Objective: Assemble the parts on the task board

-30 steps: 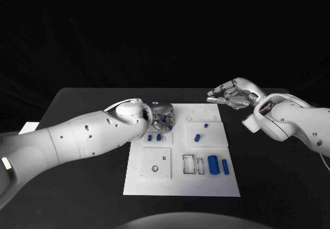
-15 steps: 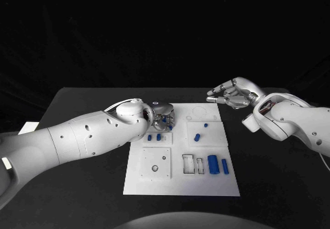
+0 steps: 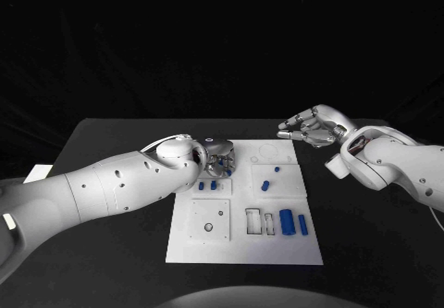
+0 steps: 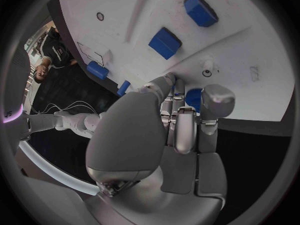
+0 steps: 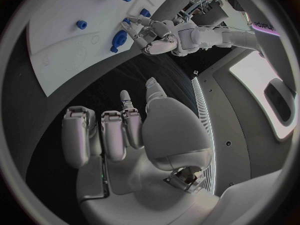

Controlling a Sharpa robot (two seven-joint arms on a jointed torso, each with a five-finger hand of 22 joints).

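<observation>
Bare table [image 3: 111, 256] flanking task board [image 3: 278, 253]

Blue part [image 4: 193, 99] mostly hidden between left robot hand [image 4: 181, 120] fingers; grip unclear.

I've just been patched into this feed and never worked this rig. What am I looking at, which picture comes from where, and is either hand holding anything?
It is a two-armed robot at a black table, each white arm ending in a silver hand. The square picture looks down from the robot's head; the two round ones come from cameras at each wrist, behind that arm's own hand.

On the table lies the white task board, with small blue parts on it, among them two blue cylinders side by side.

The left hand is down at the board's far left corner, and its wrist view shows a blue part between its fingers, so it appears to hold that piece. The right hand hovers off the board's far right corner, fingers curled, holding nothing.
</observation>
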